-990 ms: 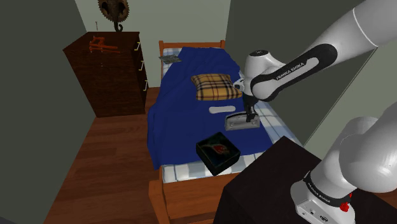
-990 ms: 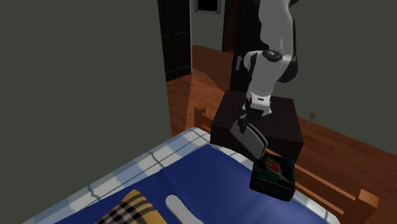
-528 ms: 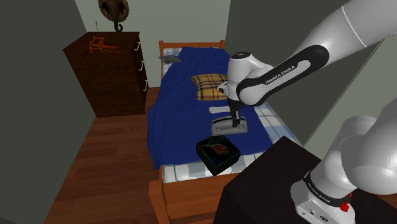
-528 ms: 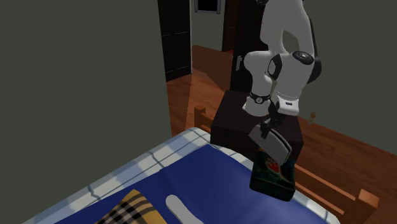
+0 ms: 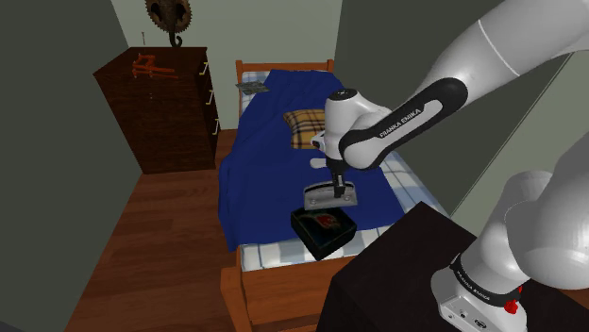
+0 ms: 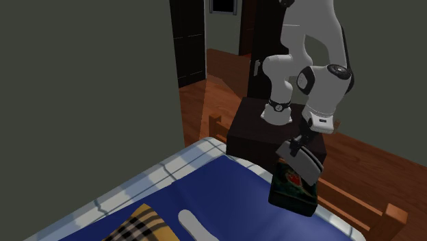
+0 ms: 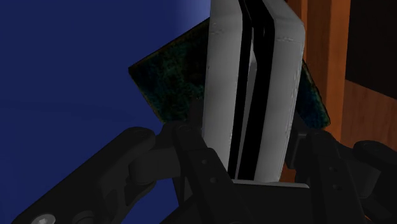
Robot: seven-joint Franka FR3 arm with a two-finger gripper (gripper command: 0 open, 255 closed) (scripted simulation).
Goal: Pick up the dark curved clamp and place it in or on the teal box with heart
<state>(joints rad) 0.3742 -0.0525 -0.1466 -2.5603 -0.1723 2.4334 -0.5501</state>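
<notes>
Grey curved clamp held just over the teal box at the near end of the bed.

At the shoulder view's left, a dark brown wooden dresser (image 5: 156,113) stands against the far wall. Right of it is a bed under a deep blue blanket (image 5: 264,160), with a yellow plaid pillow (image 5: 307,127) lying toward the far end. Right of the pillow, the black two-finger gripper (image 5: 336,186) (image 6: 295,147) (image 7: 245,137) points down. Its fingers are closed on the light grey curved clamp with a black groove (image 5: 329,196) (image 6: 304,163) (image 7: 251,83), one on each side. The clamp hangs close above the dark teal box with a red heart (image 5: 321,229) (image 6: 291,192) (image 7: 168,83), which rests on the blanket near the foot; I cannot tell whether they touch. The dark stand (image 5: 396,273) sits nearest, at the right.
</notes>
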